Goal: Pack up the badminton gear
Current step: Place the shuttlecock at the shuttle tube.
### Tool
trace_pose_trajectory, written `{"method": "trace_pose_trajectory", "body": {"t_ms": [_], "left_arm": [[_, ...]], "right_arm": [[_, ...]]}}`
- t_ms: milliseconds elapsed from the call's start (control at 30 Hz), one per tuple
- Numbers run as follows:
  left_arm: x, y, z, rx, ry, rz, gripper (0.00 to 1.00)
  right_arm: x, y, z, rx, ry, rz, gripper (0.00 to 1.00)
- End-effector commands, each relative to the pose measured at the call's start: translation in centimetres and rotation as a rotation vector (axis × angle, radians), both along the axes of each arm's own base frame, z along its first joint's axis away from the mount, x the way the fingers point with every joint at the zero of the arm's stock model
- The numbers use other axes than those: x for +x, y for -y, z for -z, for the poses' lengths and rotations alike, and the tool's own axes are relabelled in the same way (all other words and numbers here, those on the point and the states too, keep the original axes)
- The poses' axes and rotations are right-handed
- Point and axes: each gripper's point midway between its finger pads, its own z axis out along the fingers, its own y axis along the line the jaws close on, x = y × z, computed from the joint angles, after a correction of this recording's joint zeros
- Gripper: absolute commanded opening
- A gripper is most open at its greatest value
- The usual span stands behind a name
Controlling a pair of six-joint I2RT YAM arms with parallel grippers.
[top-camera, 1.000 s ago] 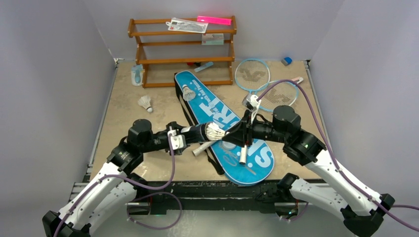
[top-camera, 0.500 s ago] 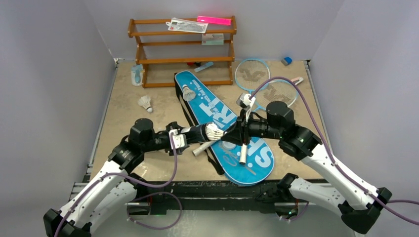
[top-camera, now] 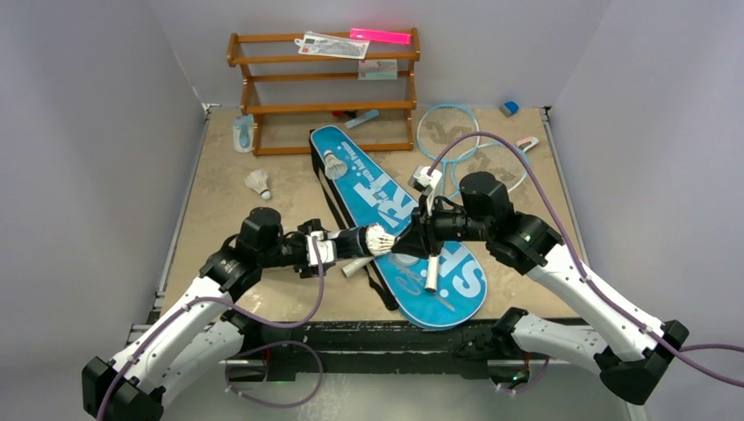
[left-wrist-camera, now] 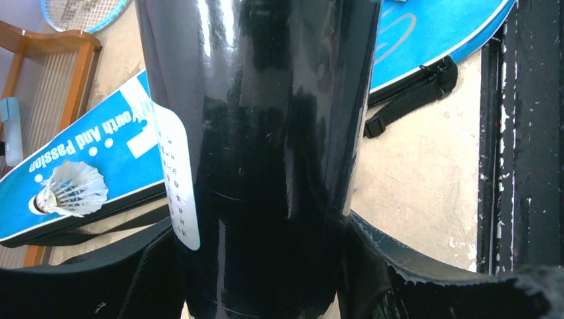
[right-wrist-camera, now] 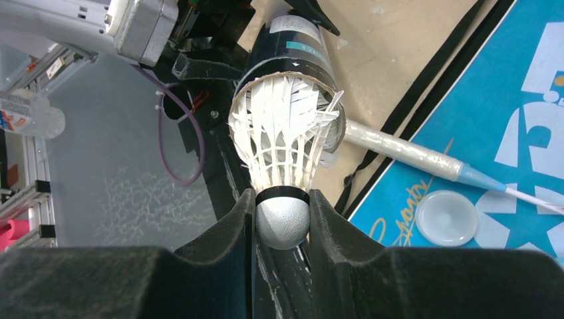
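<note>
My left gripper point(top-camera: 326, 249) point(left-wrist-camera: 259, 282) is shut on the long black tube point(top-camera: 353, 239) point(left-wrist-camera: 259, 133), holding it tilted above the table with its open mouth to the right. My right gripper point(top-camera: 405, 244) point(right-wrist-camera: 282, 222) is shut on the round cork of a white shuttlecock point(top-camera: 379, 239) point(right-wrist-camera: 286, 143), whose feather ends sit in the tube's mouth point(right-wrist-camera: 287, 73). Below lies the blue "SPORT" bag point(top-camera: 395, 197) point(right-wrist-camera: 525, 133) with another shuttlecock point(top-camera: 332, 164) point(left-wrist-camera: 70, 189) on it. A third shuttlecock point(top-camera: 258, 182) lies on the table at the left. Two light-blue rackets point(top-camera: 447, 132) point(top-camera: 500, 167) lie at the back right.
The brown wooden rack point(top-camera: 325, 88) stands at the back. A white racket handle point(top-camera: 431, 272) point(right-wrist-camera: 399, 156) and a clear round lid point(right-wrist-camera: 447, 217) rest on the bag. The bag's black strap point(left-wrist-camera: 409, 90) trails near the table's front edge. A small blue bit point(top-camera: 509, 108) lies at the back right.
Both grippers have moved down a little. The shuttlecock's feathers now sit deeper in the tube's mouth. Both grips are unchanged.
</note>
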Motion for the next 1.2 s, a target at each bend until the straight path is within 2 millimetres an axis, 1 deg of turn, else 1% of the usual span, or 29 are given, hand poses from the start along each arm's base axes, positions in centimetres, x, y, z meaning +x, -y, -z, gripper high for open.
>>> {"method": "trace_pose_trajectory", "body": {"t_ms": [0, 100, 233, 400, 600, 800, 1033, 1167], "left_arm": [[1.2, 0.1, -1.8, 0.016, 0.081, 0.001, 0.26], [1.4, -0.1, -1.1, 0.050, 0.067, -0.011, 0.26], [1.4, -0.1, -1.0, 0.057, 0.060, -0.011, 0.26], [1.3, -0.1, -0.5, 0.069, 0.041, -0.009, 0.26], [1.0, 0.1, -0.8, 0.052, 0.045, 0.007, 0.26], [0.4, 0.4, -1.5, 0.020, 0.071, 0.034, 0.25], [0.3, 0.7, -1.2, 0.019, 0.046, 0.050, 0.25], [0.5, 0.5, -0.6, 0.045, 0.032, 0.035, 0.25]], "right_arm": [[-1.1, -0.1, -0.9, -0.019, -0.020, -0.063, 0.06], [-0.9, -0.1, -0.9, -0.043, -0.043, -0.064, 0.07], [-0.8, -0.1, -0.8, -0.073, -0.065, -0.065, 0.07], [-0.8, -0.6, -1.4, -0.058, -0.076, -0.079, 0.09], [-0.1, -1.7, -1.2, -0.063, -0.103, -0.091, 0.10], [0.5, -2.4, -1.2, -0.047, -0.109, -0.088, 0.12], [0.8, -3.5, -1.2, -0.014, -0.143, -0.095, 0.12], [1.0, -4.0, -1.1, -0.015, -0.171, -0.097, 0.13]]}}
